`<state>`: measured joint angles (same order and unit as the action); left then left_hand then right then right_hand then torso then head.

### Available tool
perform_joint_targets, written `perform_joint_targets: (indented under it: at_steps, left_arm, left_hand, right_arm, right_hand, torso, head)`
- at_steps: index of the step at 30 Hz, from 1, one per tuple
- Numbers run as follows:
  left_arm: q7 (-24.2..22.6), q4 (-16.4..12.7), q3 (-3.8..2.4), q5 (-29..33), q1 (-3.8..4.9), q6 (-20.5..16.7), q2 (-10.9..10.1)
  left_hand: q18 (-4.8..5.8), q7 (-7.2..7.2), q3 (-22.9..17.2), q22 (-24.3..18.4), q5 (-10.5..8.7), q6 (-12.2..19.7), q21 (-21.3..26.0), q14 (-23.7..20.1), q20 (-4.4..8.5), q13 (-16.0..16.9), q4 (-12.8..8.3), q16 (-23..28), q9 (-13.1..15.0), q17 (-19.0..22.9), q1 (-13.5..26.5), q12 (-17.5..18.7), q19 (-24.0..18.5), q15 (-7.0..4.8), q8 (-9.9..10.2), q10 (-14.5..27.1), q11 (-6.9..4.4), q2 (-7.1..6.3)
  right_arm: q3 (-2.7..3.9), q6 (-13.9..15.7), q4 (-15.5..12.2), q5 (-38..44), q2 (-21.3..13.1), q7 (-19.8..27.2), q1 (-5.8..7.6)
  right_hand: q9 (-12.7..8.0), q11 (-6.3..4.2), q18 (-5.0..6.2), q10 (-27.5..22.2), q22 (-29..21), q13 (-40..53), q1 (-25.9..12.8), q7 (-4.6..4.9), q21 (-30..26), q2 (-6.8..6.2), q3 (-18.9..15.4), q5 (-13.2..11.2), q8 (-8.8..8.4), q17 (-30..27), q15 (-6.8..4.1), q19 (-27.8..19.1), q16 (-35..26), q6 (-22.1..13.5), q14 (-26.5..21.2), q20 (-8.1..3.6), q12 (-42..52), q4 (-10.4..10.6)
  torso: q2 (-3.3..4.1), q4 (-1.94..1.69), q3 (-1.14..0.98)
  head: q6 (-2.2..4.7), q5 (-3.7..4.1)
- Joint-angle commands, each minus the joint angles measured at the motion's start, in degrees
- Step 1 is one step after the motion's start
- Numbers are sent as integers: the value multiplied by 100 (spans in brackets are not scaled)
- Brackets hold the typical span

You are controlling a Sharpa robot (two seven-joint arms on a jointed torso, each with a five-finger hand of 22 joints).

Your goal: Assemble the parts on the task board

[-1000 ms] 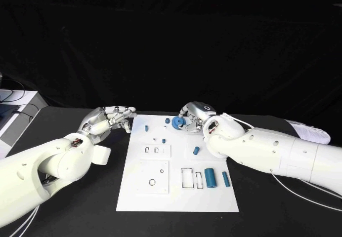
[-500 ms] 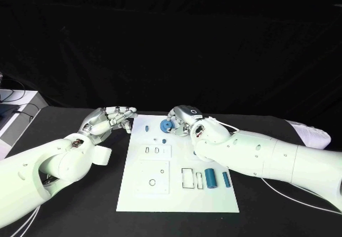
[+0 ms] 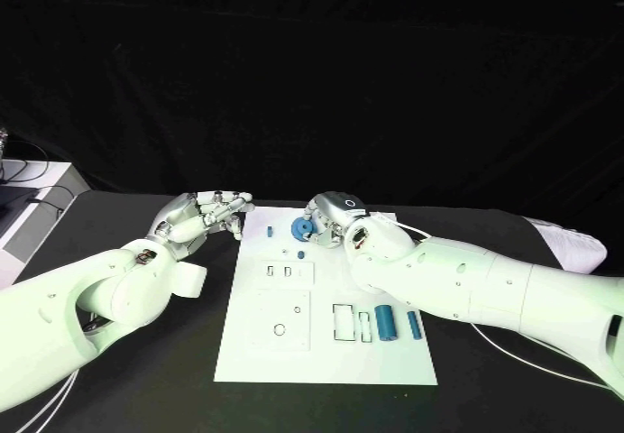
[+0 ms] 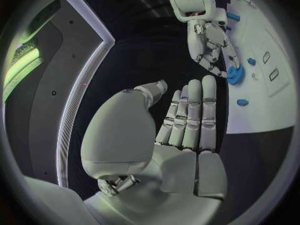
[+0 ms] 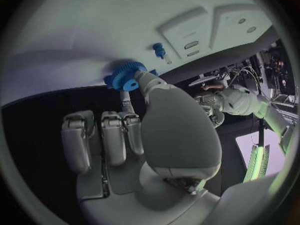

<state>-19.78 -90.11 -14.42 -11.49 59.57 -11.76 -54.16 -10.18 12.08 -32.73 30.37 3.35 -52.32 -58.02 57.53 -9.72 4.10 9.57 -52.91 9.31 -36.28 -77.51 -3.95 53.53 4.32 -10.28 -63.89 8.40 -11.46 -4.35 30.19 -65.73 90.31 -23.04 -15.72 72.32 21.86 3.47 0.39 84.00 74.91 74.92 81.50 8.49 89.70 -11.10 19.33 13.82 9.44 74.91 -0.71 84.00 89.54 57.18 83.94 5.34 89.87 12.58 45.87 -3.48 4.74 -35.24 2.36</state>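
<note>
The right hand (image 5: 134,135) pinched a blue toothed gear (image 5: 125,76) between thumb and a finger, holding it at the white task board (image 5: 94,30), near a small blue peg (image 5: 159,50) beside two slotted recesses

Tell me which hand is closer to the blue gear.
Right. The right hand pinches the blue gear above the far end of the white board. The left hand hovers open off the board's left edge, apart from it.

A robotics lab: black cloth drapes the backdrop (image 3: 390,90) and covers the bench (image 3: 143,379), a white task board (image 3: 325,361) lies centred on it, and cabled equipment (image 3: 26,185) stands at its edge.
</note>
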Motion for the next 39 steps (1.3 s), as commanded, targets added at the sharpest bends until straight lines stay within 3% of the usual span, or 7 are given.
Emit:
perform_joint_targets:
  at_steps: [1,8,21,28,35,39]
  left_arm:
    - [-28,-10,-5,-17,2,104,16]
    - [-25,-8,-5,-18,2,103,14]
    - [-15,9,-5,-19,2,114,31]
    - [-17,19,-5,-19,2,115,36]
    - [-19,26,-5,-19,1,117,32]
    - [-20,30,-5,-19,0,120,31]
  left_hand:
    - [-37,23,-28,9,-21,13,-25,-32,4,0,-21,-40,2,5,9,27,-43,-1,20,28,4,49]
    - [-38,21,-31,16,-22,10,-39,-35,3,2,-27,-45,3,10,10,25,-54,-2,19,26,3,49]
    - [-38,21,-31,16,-22,10,-39,-35,3,2,-27,-45,3,10,10,25,-54,-2,19,26,3,49]
    - [-38,24,-30,23,-22,14,-52,-38,2,2,-29,-50,3,16,17,26,-64,-1,22,31,5,46]
    - [-38,24,-30,23,-22,14,-52,-38,2,2,-29,-50,3,16,17,26,-64,-1,22,31,5,46]
    - [-38,24,-30,23,-22,14,-52,-38,2,2,-29,-50,3,16,17,26,-64,-1,22,31,5,46]
  right_arm:
    - [-1,-97,65,119,34,-26,-8]
    - [-1,-115,182,131,98,-20,-11]
    - [-2,-133,273,41,158,92,-11]
    - [-2,-86,204,-7,91,140,-11]
    - [-3,-9,43,-101,-74,182,-12]
    - [-2,65,-137,-215,-242,226,-16]
  right_hand:
    - [34,-53,-39,600,1509,1508,-41,-98,30,-16,42,18,15,1418,-50,600,27,134,586,-51,13,-4]
    - [23,-43,-39,600,1509,1508,-61,-83,30,-46,67,10,-8,1415,-45,600,26,98,585,-51,13,-5]
    - [-83,94,-39,600,1509,1508,-224,73,30,-216,115,-119,-262,1418,80,600,26,-278,585,49,13,15]
    - [-121,145,-39,600,1509,1508,-264,123,30,-265,-62,-411,-393,1430,134,600,29,-431,588,108,13,34]
    - [-123,152,-39,600,1509,1508,-275,128,30,-262,-107,-407,-405,1433,142,600,29,-438,588,117,13,49]
    - [-112,150,-39,600,1509,1508,-287,123,30,-212,-174,-276,-394,1431,144,600,29,-380,588,126,13,93]
  torso:
    - [-8,-4,0]
    - [-3,5,-7]
    - [-7,9,-6]
    - [-7,9,-10]
    - [-6,7,-13]
    - [-5,12,-19]
  head:
    - [6,5]
    - [9,-8]
    - [-3,-12]
    - [-9,-13]
    - [-5,-33]
    - [-9,-41]
